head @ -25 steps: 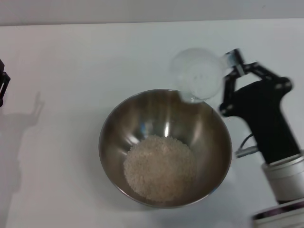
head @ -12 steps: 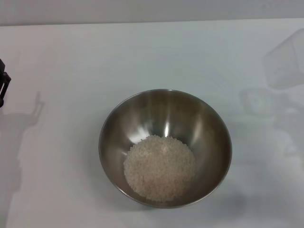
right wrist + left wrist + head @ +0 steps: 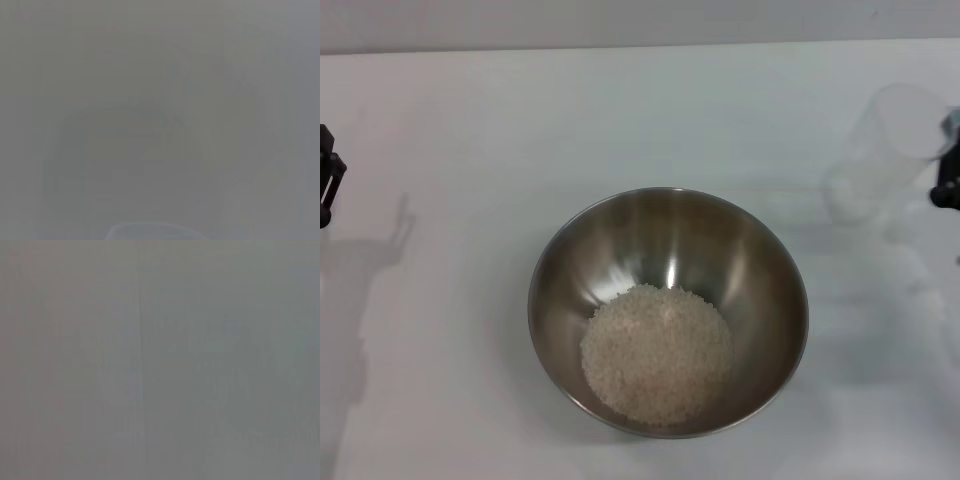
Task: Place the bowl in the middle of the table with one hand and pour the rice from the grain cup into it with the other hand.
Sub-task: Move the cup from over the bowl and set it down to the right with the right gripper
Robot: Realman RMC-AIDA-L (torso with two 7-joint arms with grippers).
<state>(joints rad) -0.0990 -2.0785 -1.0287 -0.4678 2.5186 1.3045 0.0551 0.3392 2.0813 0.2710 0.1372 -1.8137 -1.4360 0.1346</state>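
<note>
The bowl (image 3: 668, 312) sits on the table (image 3: 520, 120), roughly in the middle and toward the near edge, upright and open to the head camera. The rice (image 3: 657, 354) lies in a loose heap on the bowl's bottom, slightly toward its near side, with the shiny inner wall bare all around it. Well to the right and a little farther back, the grain cup (image 3: 885, 150) stands or hangs close to upright near the table's right edge, apart from the bowl; it looks clear and empty, though its blurred outline hides whether its base touches the table. The right gripper (image 3: 948, 175) shows only as a dark sliver at the right edge, just beside the cup's rim; it seems to have hold of the cup, but how far its fingers are spread cannot be told. The left gripper (image 3: 328, 175) is at the far left edge, well away from the bowl, only partly in view, and its fingers' state cannot be told either. Both wrist views show only grey haze, save for a faint pale curved edge at the bottom of the right one.
</note>
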